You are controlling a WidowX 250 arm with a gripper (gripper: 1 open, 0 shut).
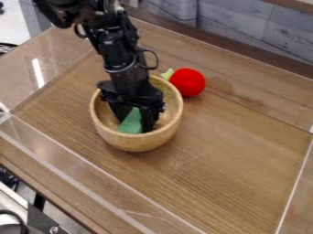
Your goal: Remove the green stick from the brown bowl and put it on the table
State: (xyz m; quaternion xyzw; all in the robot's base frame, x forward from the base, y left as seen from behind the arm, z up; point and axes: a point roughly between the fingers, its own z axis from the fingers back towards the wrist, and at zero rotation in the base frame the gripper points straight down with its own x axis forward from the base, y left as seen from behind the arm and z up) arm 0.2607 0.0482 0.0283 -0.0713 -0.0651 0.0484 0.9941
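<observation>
The brown bowl sits on the table left of centre. Inside it lies the green stick, only partly visible between the black fingers. My gripper reaches straight down into the bowl, its two fingers closed in on either side of the stick. The stick's upper end is hidden by the gripper body. The arm rises from the bowl toward the upper left.
A red ball with a green stem rests just behind the bowl on the right. Low clear acrylic walls edge the table at front, left and right. Open wood surface lies right of and in front of the bowl.
</observation>
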